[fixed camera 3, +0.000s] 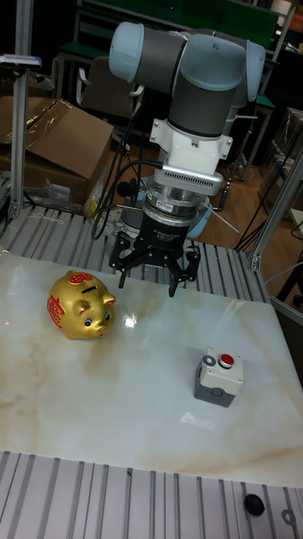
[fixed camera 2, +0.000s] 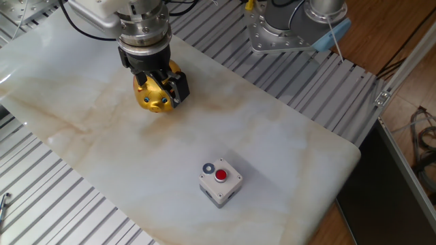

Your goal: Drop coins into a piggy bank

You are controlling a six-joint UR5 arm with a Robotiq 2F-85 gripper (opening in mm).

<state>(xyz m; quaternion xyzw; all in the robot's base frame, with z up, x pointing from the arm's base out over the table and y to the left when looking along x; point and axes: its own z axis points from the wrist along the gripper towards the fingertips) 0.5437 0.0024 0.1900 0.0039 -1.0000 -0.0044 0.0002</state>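
Observation:
The gold piggy bank (fixed camera 2: pixel 153 97) (fixed camera 3: pixel 80 304) stands upright at the far left of the marble tabletop (fixed camera 2: pixel 109 150), snout towards the front. My gripper (fixed camera 2: pixel 162 80) (fixed camera 3: pixel 148 283) hangs above the table with its fingers spread and nothing visible between them. It overlaps the pig in the fixed view; in the tall fixed view it is up and to the pig's right. One blue-grey coin (fixed camera 2: pixel 208 168) (fixed camera 3: pixel 210 357) lies flat on top of the grey box, beside the red button.
A grey box (fixed camera 2: pixel 219 189) (fixed camera 3: pixel 218 383) with a red push-button (fixed camera 2: pixel 221 175) (fixed camera 3: pixel 227 361) sits right of centre. Ribbed metal rails (fixed camera 2: pixel 61 204) surround the slab. A metal mount (fixed camera 2: pixel 272 30) stands at the back right. A small black knob (fixed camera 3: pixel 251 504) rests on the front rails.

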